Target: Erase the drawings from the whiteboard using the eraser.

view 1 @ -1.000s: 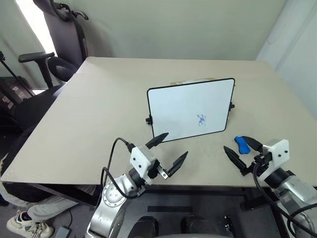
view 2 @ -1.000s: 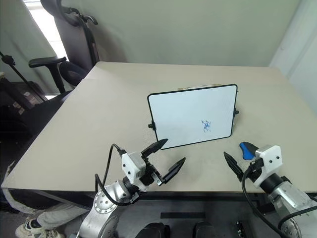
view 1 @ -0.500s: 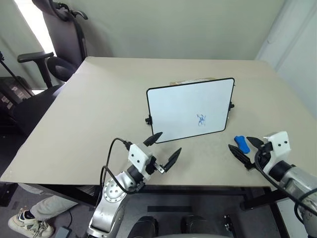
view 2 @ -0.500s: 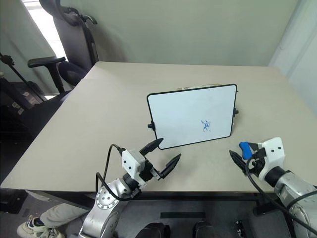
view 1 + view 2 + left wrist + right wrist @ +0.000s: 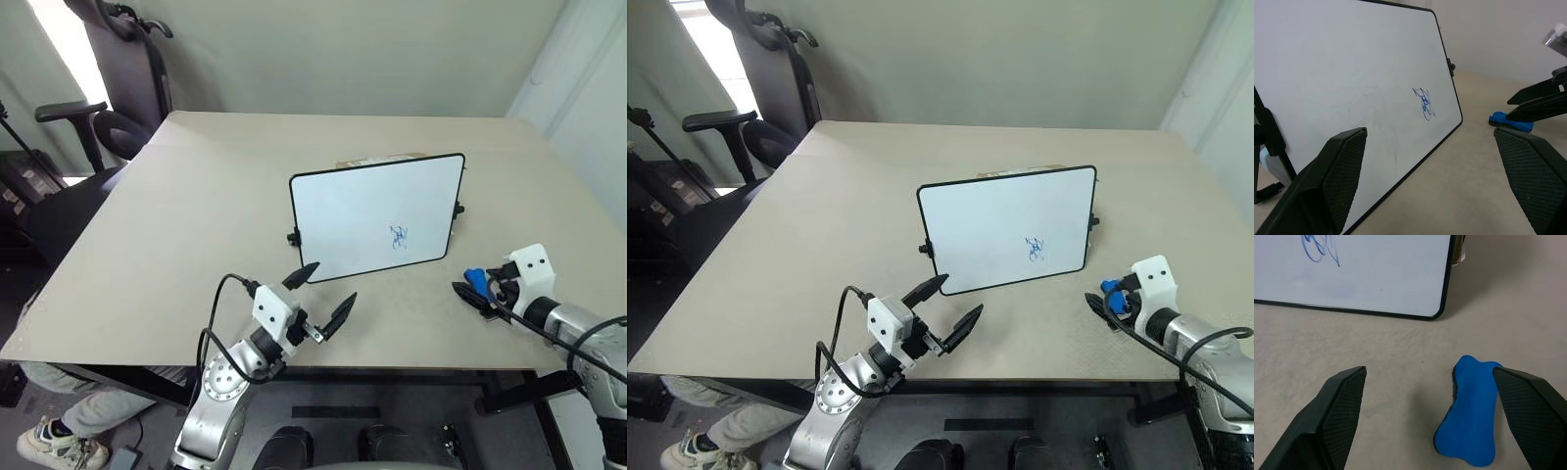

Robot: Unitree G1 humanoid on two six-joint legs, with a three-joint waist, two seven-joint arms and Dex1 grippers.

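Eraser [image 5: 1469,412] between wide-spread right fingers [image 5: 1339,404]

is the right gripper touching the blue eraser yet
Cannot tell. In the right wrist view the eraser lies on the table between the open fingers of the right gripper, right against one finger; no gap or contact shows plainly.

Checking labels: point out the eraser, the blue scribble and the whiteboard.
eraser [image 5: 1469,416], right wrist view, middle of the blue block.
blue scribble [image 5: 1035,249], right eye view, centre of the drawing.
whiteboard [image 5: 353,211], left eye view, bare white face.
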